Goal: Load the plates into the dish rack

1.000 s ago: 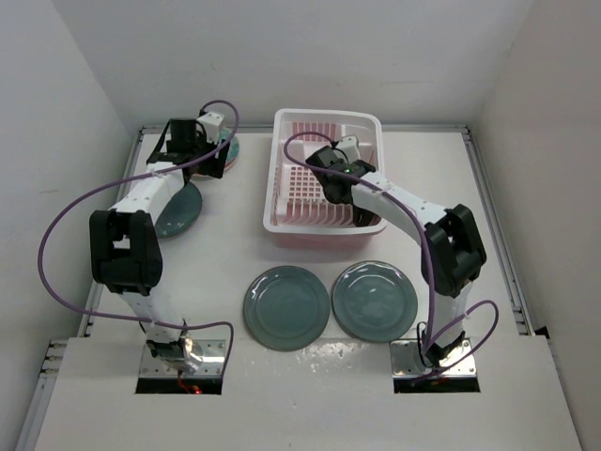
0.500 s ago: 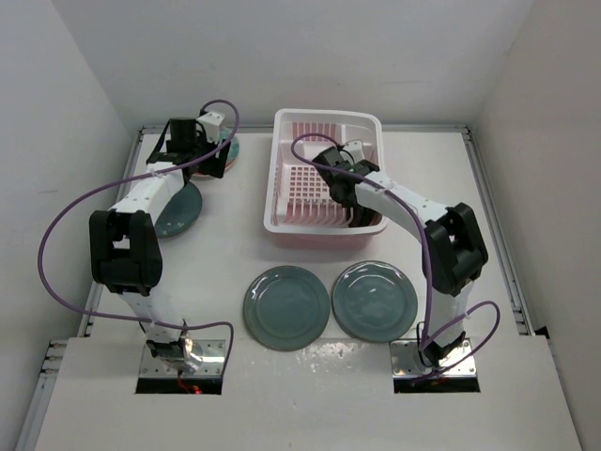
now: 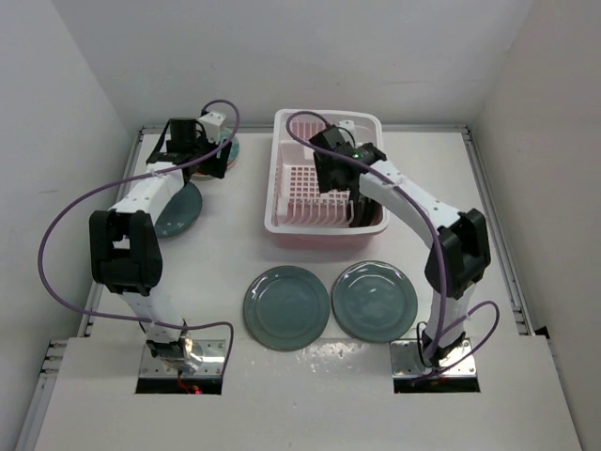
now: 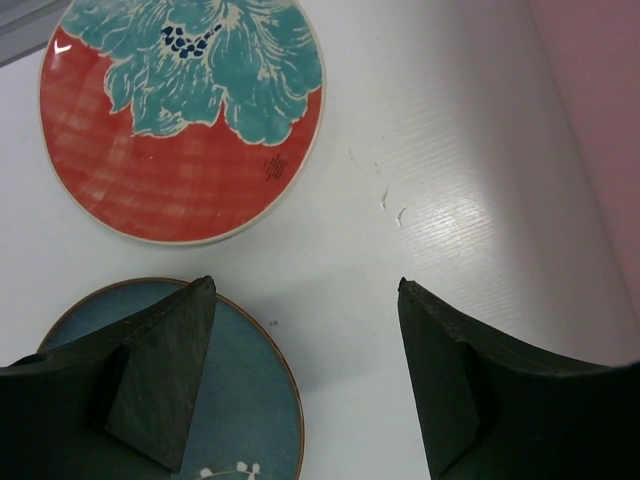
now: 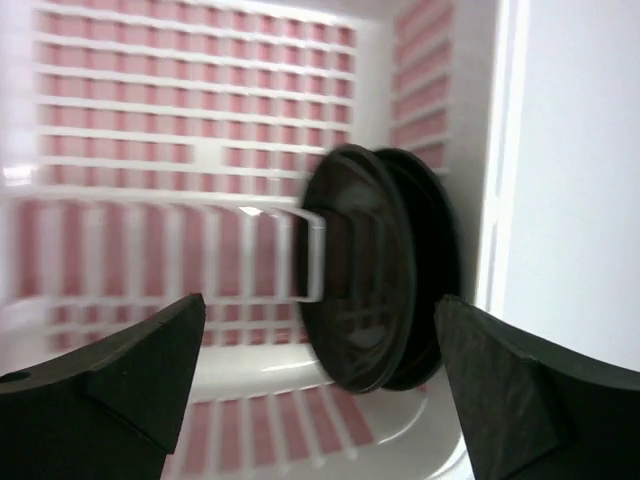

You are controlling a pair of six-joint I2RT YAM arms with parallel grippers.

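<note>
Two small black plates stand on edge in the pink-and-white dish rack [image 5: 200, 100], near its right wall. My right gripper [image 5: 320, 300] is open, its fingers either side of one plate and clear of it. From above, the right gripper [image 3: 343, 183] hangs over the dish rack [image 3: 324, 120] beside the black plates [image 3: 364, 211]. My left gripper [image 4: 303, 283] is open and empty above the table. It hangs between the red plate [image 4: 180, 120] and the darker teal plate [image 4: 225, 400]. Two grey-teal plates [image 3: 286, 307] [image 3: 376, 301] lie flat in front of the rack.
The left gripper [image 3: 197, 162] hovers at the back left. The red plate [image 3: 231, 148] is mostly hidden under it, and the darker teal plate [image 3: 178, 209] lies nearer the front. The rack's pink side [image 4: 600, 120] is to the left gripper's right. White walls enclose the table.
My right gripper has opened and let go of a black plate, which now stands in the rack. The gripper has drawn back above it. The left arm has not moved.
</note>
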